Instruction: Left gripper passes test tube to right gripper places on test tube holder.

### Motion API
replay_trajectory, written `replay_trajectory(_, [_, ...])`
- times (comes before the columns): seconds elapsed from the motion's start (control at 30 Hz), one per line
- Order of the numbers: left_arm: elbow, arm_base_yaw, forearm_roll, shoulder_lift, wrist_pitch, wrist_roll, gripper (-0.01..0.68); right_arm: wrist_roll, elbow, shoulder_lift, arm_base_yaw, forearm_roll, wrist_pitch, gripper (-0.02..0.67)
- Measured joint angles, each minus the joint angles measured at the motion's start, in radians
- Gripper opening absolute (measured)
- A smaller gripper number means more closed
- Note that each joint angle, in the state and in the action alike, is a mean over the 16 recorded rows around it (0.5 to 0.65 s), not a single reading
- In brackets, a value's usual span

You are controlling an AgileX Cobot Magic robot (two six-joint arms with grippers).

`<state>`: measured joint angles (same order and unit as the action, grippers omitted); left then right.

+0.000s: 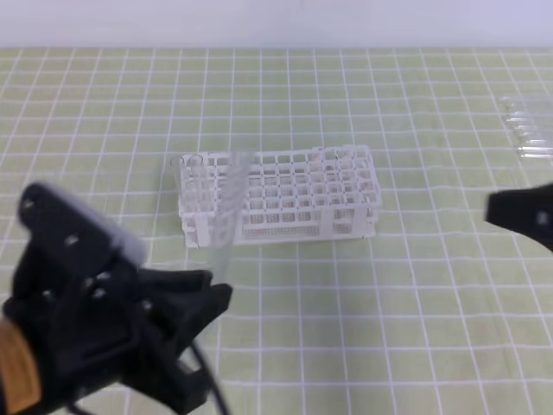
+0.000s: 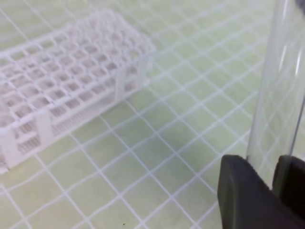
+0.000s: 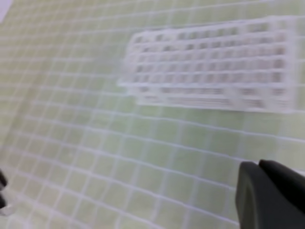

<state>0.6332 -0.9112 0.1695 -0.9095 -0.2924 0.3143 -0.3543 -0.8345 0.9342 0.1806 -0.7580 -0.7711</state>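
test tube (image 1: 226, 216): light, slick, breakable glass — upright in front of test tube holder (image 1: 285, 194)
left gripper (image 1: 212, 290): pinching its lower end
right gripper (image 1: 497, 210): open, empty — should take the bare upper half

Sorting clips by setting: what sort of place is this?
Probably a lab-style tabletop: a white test tube holder, a clear test tube and spare tubes on a green gridded mat.

Lab bench: test tube holder (image 1: 281, 194), gridded mat (image 1: 415, 294).

green mat with white grid lines (image 1: 415, 285), heap of clear tubes (image 1: 529, 130) at its far right edge
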Motion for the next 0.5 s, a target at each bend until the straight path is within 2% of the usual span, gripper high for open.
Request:
replay_trajectory(0.27, [-0.137,0.001,0.140,0.158,0.089,0.131,0.061,0.016,-0.128,0.179,0.238,0.050,0.101,-0.017])
replay_trajectory(0.5, [-0.205,0.028,0.250,0.218,0.177,0.209,0.061,0.032,-0.185,0.263,0.427,0.158,0.279,-0.017])
